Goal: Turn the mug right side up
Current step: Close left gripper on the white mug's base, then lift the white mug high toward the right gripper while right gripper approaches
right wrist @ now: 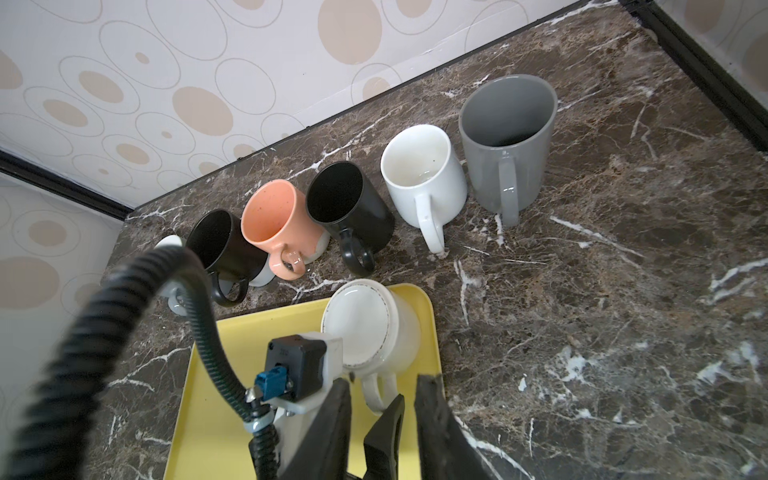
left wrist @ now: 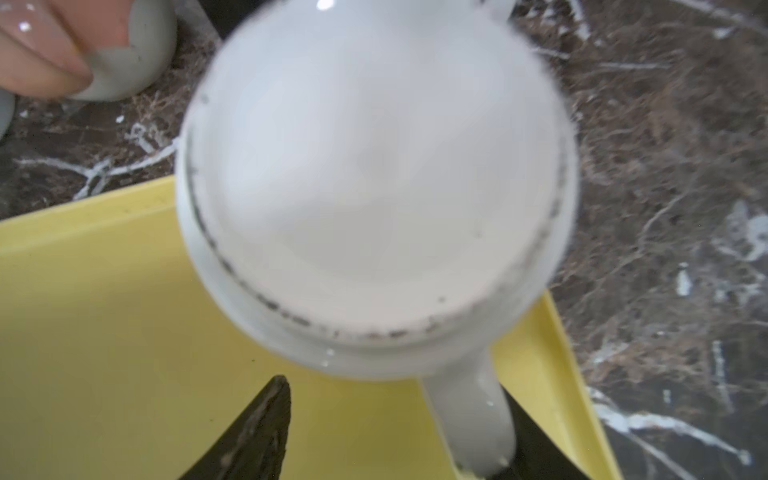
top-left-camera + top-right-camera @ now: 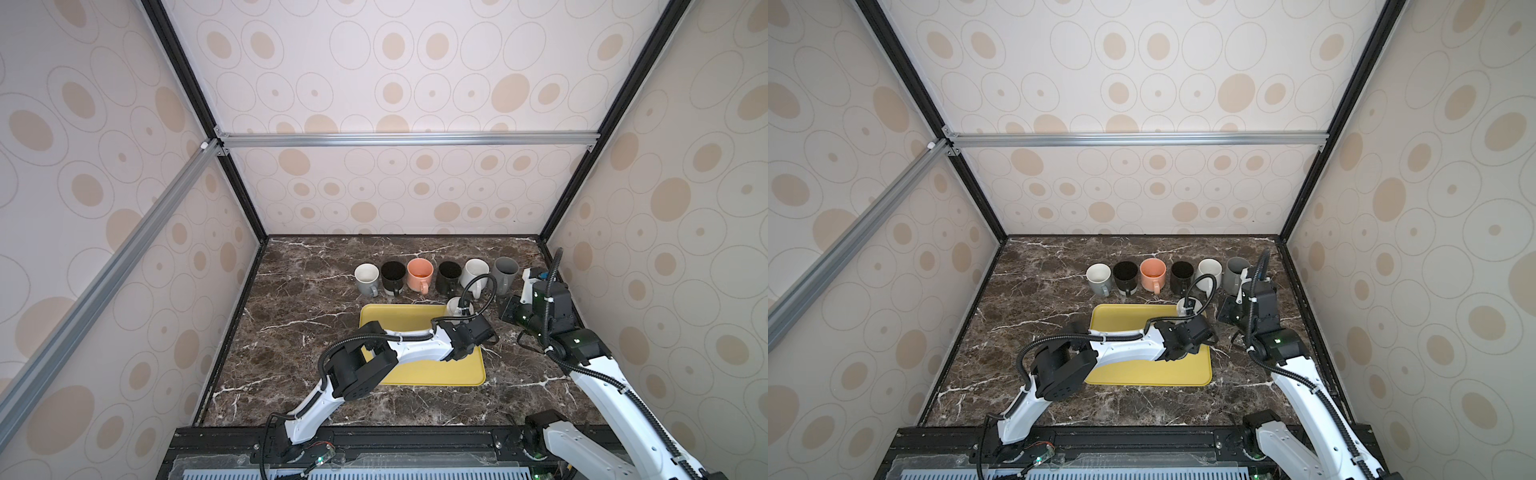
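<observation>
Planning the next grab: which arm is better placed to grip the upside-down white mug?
Left. The left gripper has open jaws either side of the handle of the white mug on the yellow tray; the right gripper stands apart, beside the tray.

Left arm (image 3: 415,351): you have white shells between black joint housings.
Right arm (image 3: 602,403): your same white-and-black build, with a small green light on a black joint.
Cables (image 1: 210,345): black ribbed conduit, white zip ties.
Left wrist camera (image 1: 297,370): black box, white mount, blue connector.
Left gripper fingers (image 2: 257,436): black, tapered wedges.
</observation>
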Controlling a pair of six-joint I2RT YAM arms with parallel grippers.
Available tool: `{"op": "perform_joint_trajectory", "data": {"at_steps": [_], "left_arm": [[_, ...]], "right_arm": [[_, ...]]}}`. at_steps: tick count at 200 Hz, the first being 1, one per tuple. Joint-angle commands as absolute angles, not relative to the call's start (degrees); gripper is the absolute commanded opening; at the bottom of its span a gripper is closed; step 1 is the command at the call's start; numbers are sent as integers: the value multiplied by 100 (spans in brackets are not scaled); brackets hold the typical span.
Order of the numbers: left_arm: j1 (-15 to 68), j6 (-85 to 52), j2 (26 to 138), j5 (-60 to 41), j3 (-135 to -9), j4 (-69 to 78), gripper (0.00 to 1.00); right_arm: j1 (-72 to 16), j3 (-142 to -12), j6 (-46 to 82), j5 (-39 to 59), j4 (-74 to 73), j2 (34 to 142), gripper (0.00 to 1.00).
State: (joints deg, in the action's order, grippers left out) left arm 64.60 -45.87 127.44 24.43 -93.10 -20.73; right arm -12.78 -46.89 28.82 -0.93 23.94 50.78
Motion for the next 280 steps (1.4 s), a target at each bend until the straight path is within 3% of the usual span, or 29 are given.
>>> {"op": "perform_joint_trajectory", "data": {"at_steps": [1,142,280], "left_arm": [[6406,-4802,12322,2627,-9085,-1999,69],[6306,-4473,12523,2735,-9697,-2121,59],[6233,-4323,12629,2643,-9769,-2183,37]], "right_arm": [[-1266,-4574,2940,25,2278,5005,29],[-1266,-4527,2936,44,2215,4970,29],[-1292,-4469,2952,70,2149,4899,29]]}}
